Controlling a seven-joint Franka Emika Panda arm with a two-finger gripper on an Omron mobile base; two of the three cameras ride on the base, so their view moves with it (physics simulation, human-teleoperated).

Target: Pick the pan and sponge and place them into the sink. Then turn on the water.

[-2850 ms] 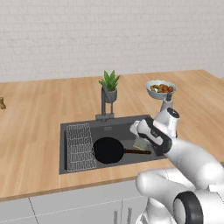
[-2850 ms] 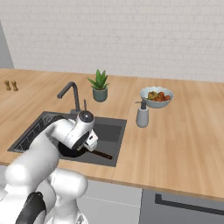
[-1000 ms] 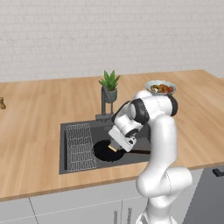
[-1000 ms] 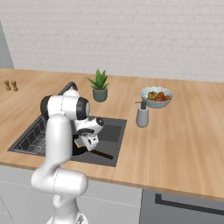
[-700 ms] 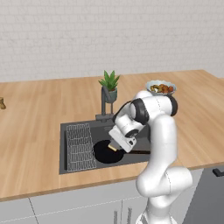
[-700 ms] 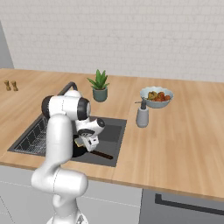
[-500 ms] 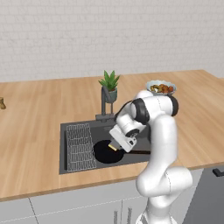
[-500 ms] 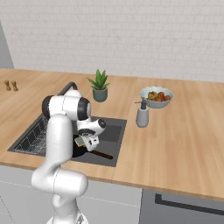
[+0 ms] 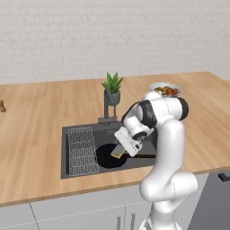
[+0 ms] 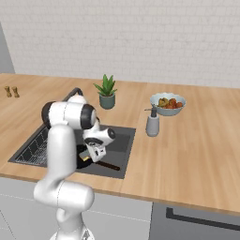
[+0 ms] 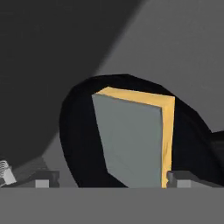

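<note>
Gripper: our gripper (image 9: 118,152) is open and has let go of the sponge (image 11: 133,140), low over the basin
Pan: we see the pan (image 9: 106,157) lying in the sink (image 9: 78,133), directly under the sponge
Worktop: wooden worktop (image 10: 197,159); potted plant (image 10: 106,92), soap dispenser (image 10: 152,122), bowl of food (image 10: 167,103)
Room: pale brick wall (image 9: 112,36) behind

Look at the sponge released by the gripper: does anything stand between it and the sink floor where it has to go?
Yes. The pan already lies in the sink, directly beneath the sponge released by the gripper. Released here, the sponge lies on the pan, still inside the basin.
</note>
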